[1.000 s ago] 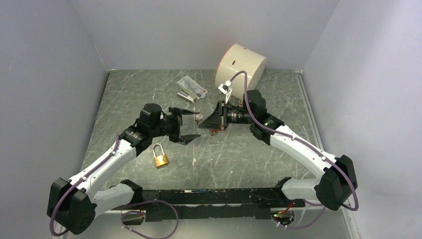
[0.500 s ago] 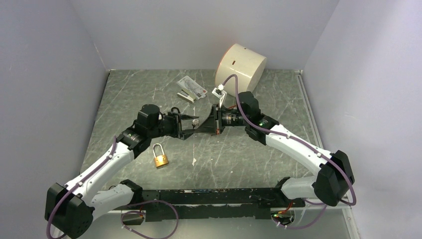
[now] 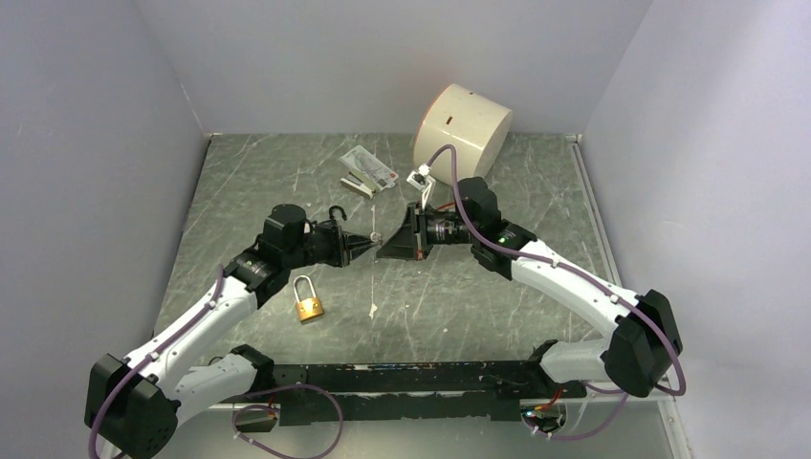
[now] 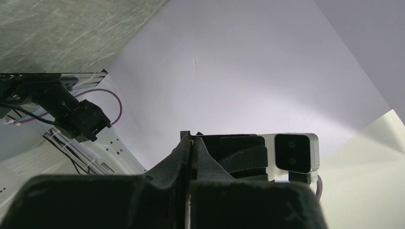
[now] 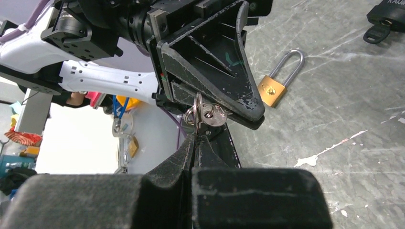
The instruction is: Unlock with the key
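Note:
A small silver key [image 3: 375,236] on a ring hangs above the table between both grippers. My right gripper [image 5: 195,138] is shut on the key [image 5: 210,116] from the right. My left gripper [image 3: 366,241] faces it, and its jaws have come together over the key's head. In the left wrist view my left gripper [image 4: 192,140] shows shut jaws with only a thin sliver between them. The brass padlock [image 3: 308,304], its shackle closed, lies flat on the table in front of the left arm. It also shows in the right wrist view as the padlock [image 5: 274,88].
A white cylinder [image 3: 464,122] lies at the back. A stapler and a card packet [image 3: 367,172] sit left of it. White paint marks [image 3: 371,309] dot the grey table [image 3: 459,306]. Grey walls close in three sides.
My left gripper went from wide open to shut on the key. The right gripper shifted slightly left with the key and stayed shut.

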Tool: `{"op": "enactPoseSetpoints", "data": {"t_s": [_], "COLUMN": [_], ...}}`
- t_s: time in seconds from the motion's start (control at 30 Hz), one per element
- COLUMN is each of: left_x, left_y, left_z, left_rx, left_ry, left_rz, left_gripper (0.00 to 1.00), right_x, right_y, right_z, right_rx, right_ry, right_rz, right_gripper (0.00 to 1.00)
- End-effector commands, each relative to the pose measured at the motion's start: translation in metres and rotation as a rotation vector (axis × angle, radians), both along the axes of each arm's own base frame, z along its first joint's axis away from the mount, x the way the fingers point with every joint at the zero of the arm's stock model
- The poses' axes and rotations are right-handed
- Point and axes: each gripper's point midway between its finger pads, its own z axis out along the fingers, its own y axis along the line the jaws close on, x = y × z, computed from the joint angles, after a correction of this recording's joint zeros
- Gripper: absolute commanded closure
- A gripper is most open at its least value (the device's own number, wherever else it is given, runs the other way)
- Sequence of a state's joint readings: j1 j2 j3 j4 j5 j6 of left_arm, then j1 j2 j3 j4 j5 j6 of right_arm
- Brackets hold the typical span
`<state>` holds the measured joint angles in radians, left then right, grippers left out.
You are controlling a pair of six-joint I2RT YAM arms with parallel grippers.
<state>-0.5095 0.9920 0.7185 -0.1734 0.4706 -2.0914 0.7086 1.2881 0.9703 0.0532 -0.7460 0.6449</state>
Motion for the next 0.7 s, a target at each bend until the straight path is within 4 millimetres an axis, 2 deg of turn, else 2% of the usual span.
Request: {"op": "enactPoseSetpoints", "data": {"t_s": [0.0, 0.17, 0.23, 0.27, 0.3, 0.37, 0.4, 0.47, 0.57, 0.67], "left_x": [0.006, 0.01, 0.015, 0.018, 0.023, 0.03, 0.033, 0.036, 0.035, 0.023], "left_y": [0.002, 0.015, 0.024, 0.027, 0.031, 0.035, 0.034, 0.03, 0.02, 0.012], "left_z": [0.014, 0.027, 0.035, 0.041, 0.047, 0.062, 0.071, 0.089, 0.113, 0.135], "left_rx": [-0.081, 0.043, 0.14, 0.19, 0.24, 0.334, 0.375, 0.436, 0.51, 0.546], "left_ry": [0.075, -0.054, -0.146, -0.211, -0.28, -0.453, -0.562, -0.756, -1.081, -1.385], "left_rz": [0.07, 0.113, 0.135, 0.139, 0.146, 0.13, 0.11, 0.062, -0.034, -0.117], "left_gripper": [0.97, 0.98, 0.97, 0.97, 0.97, 0.97, 0.97, 0.97, 0.98, 0.98], "right_x": [-0.009, -0.016, -0.018, -0.017, -0.017, -0.011, -0.008, -0.005, -0.008, -0.007], "right_y": [-0.005, -0.015, -0.019, -0.021, -0.023, -0.028, -0.03, -0.034, -0.033, -0.027], "right_z": [0.026, 0.032, 0.035, 0.035, 0.036, 0.038, 0.039, 0.047, 0.071, 0.104], "right_rx": [0.061, 0.063, 0.063, 0.059, 0.06, 0.046, 0.042, 0.051, 0.113, 0.202], "right_ry": [-0.108, -0.176, -0.212, -0.227, -0.245, -0.275, -0.288, -0.318, -0.333, -0.293], "right_rz": [0.037, 0.034, 0.027, 0.014, 0.007, -0.051, -0.078, -0.11, -0.105, -0.118], "right_gripper": [1.0, 1.0, 0.92, 0.87, 0.77, 0.49, 0.4, 0.31, 0.29, 0.28]}}
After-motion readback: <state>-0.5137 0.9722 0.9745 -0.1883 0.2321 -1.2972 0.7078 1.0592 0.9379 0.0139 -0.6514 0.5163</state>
